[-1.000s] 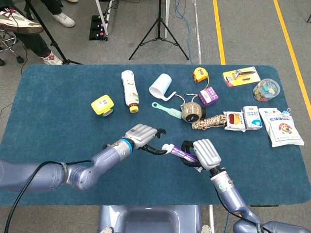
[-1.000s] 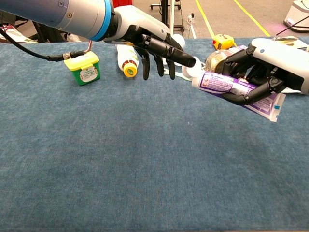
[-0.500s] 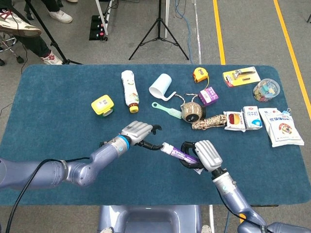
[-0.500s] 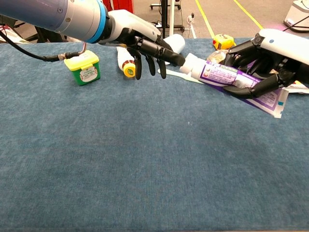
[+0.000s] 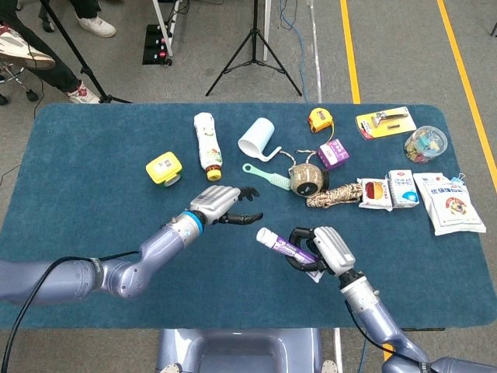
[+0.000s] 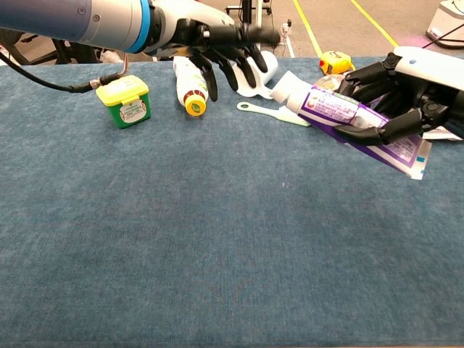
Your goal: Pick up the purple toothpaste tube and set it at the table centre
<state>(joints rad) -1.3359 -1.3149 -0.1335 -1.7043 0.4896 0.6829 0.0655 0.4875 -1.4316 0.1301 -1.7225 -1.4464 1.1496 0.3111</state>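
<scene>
Blue felt-covered table (image 5: 93,148) on grey floor with yellow lines and a tripod (image 5: 253,47), right hand (image 5: 322,247) gripping purple toothpaste tube (image 5: 281,245) above mid-table, cap pointing left, left hand (image 5: 220,203) empty nearby, fingers spread apart.

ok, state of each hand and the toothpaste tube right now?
left hand: holds nothing, fingers apart, off the tube
right hand: grips the tube
purple toothpaste tube: held clear of the table, tilted, cap on, cap end toward the left hand
</scene>
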